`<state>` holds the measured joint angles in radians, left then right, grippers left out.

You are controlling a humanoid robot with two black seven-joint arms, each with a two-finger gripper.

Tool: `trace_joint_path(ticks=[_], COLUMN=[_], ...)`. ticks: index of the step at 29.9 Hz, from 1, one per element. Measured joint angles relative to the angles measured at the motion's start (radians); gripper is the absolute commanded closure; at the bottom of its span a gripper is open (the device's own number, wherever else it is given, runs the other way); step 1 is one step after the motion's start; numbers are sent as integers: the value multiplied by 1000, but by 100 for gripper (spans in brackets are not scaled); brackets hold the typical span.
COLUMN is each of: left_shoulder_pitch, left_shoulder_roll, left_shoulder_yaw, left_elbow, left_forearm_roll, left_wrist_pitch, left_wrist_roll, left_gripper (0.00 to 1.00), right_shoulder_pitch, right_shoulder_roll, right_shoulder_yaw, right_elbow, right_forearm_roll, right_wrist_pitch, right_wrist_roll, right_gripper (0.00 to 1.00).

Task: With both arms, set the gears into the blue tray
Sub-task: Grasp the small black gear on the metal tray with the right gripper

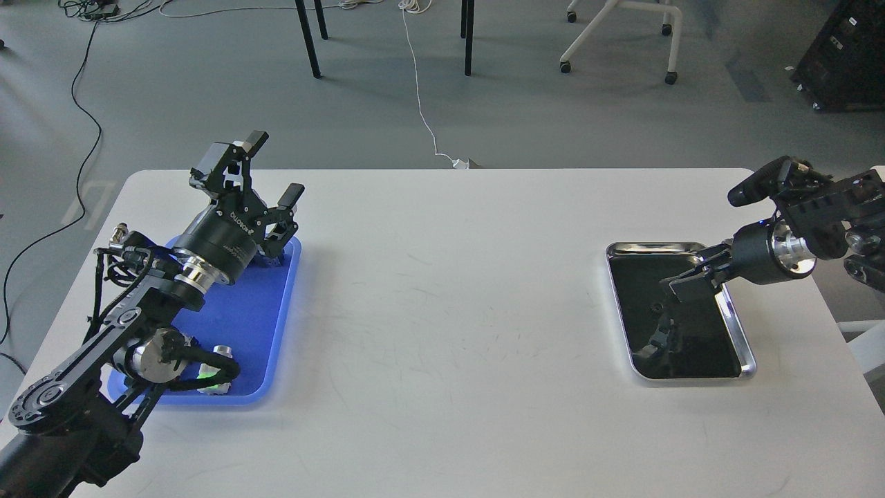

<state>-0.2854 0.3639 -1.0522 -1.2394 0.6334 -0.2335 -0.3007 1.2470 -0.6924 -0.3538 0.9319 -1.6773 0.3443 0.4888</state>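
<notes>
The blue tray (269,325) lies at the table's left side. My left gripper (275,168) hangs open over its far end, holding nothing. On the right, the silver-rimmed metal tray (745,361) has a black inside. One tiny dark gear (652,306) shows faintly there. My right gripper (681,285) reaches in from the right, low over the middle of that tray, pointing left and down. It is seen side-on and dark, so its fingers cannot be told apart. It covers the spot beside the visible gear.
A small silver switch with a green light (216,373) sits at the blue tray's near end, beside my left arm's elbow. White table (449,311) stretches between the two trays. Chair and table legs stand on the floor beyond the far edge.
</notes>
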Motion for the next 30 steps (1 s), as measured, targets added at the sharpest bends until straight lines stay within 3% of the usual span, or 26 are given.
trace_joint_path(ticks=[3,11,30], left_shoulder_pitch=[0,-1,0], left_shoulder_roll=[0,1,1], left_shoulder_yaw=[0,0,0], left_elbow=[0,0,-4], left_forearm_roll=[0,0,1], left_wrist_pitch=[0,0,0], left_wrist_roll=[0,0,0], left_gripper=[2,2,2], right_shoulder_pitch=[2,-3,-21], right_shoulder_roll=[52,105,142], right_shoulder_yaw=[-56,-100,-141], right_elbow=[-45,-61,-64], right_forearm_roll=[-2,-1,-1], right_wrist_pitch=[-34,-47,-51], right_wrist_roll=[0,0,0], right_gripper=[24,25,40])
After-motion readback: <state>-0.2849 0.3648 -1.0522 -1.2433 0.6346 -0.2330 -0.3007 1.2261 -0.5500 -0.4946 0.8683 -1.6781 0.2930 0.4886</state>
